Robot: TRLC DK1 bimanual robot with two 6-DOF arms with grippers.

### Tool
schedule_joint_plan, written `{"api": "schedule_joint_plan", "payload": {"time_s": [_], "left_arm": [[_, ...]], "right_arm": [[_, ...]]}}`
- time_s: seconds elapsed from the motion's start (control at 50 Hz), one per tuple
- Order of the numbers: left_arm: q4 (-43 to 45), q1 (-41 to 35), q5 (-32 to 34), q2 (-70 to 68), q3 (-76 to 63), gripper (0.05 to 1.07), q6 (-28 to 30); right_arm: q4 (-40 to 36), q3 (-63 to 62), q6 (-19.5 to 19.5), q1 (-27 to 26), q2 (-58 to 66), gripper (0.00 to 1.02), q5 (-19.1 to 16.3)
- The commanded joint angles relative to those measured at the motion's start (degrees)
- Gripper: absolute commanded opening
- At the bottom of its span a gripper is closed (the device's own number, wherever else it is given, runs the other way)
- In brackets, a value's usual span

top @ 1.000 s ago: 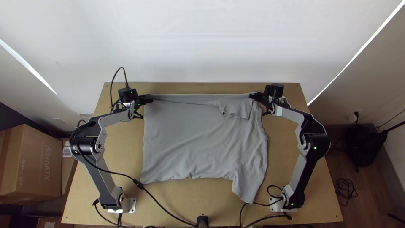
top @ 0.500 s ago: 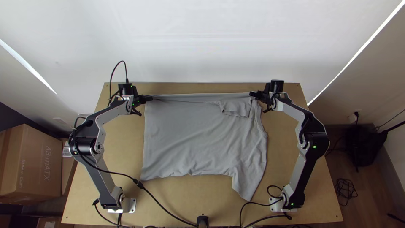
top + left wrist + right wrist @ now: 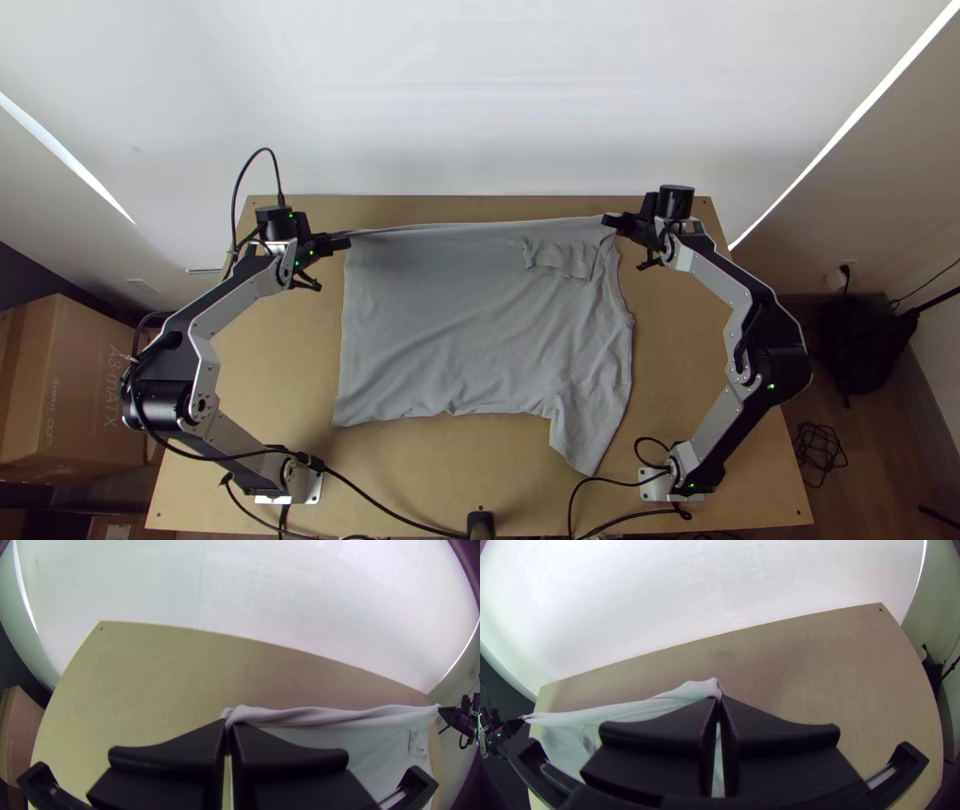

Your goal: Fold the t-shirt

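Note:
A grey t-shirt (image 3: 470, 320) lies spread on the table, its far edge pulled straight between the two grippers. At its far left corner my left gripper (image 3: 345, 239) is shut on the cloth; in the left wrist view the same gripper (image 3: 229, 727) pinches a gathered bit of it. My right gripper (image 3: 608, 220) holds the far right corner, and in the right wrist view the closed right gripper (image 3: 719, 702) has fabric between its tips. A small rumpled part (image 3: 560, 257) lies near the far right. One sleeve (image 3: 588, 435) points toward the near edge.
The wooden table (image 3: 270, 370) has bare strips left and right of the shirt. Black cables (image 3: 385, 492) run along its near side. A cardboard box (image 3: 75, 390) stands off the table at the left.
The shirt's near edge has shifted slightly away from the table's near side. The left gripper has moved a little left and the right one a little right, both still holding the cloth.

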Motion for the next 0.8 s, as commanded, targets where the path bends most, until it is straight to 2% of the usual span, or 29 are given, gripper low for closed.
{"api": "schedule_joint_plan", "payload": {"time_s": [0.0,0.56,0.74,0.78], "left_arm": [[1.4,1.1,-0.5,-2.9,-4.7,0.08,-1.5],[6.8,0.1,-0.5,-11.9,-21.1,0.08,-3.5],[8.6,-0.6,-0.7,-13.4,-24.5,0.08,-1.4],[9.5,-0.6,-0.7,-14.1,-25.6,0.12,-0.1]], "right_arm": [[-0.1,-4.0,-0.1,-2.0,-3.3,0.02,2.1],[0.6,-20.4,-0.3,-1.0,-13.4,0.02,2.1],[0.8,-23.2,-0.3,-0.6,-14.6,0.02,2.6],[0.8,-23.7,-0.3,-0.4,-15.2,0.02,3.6]]}}
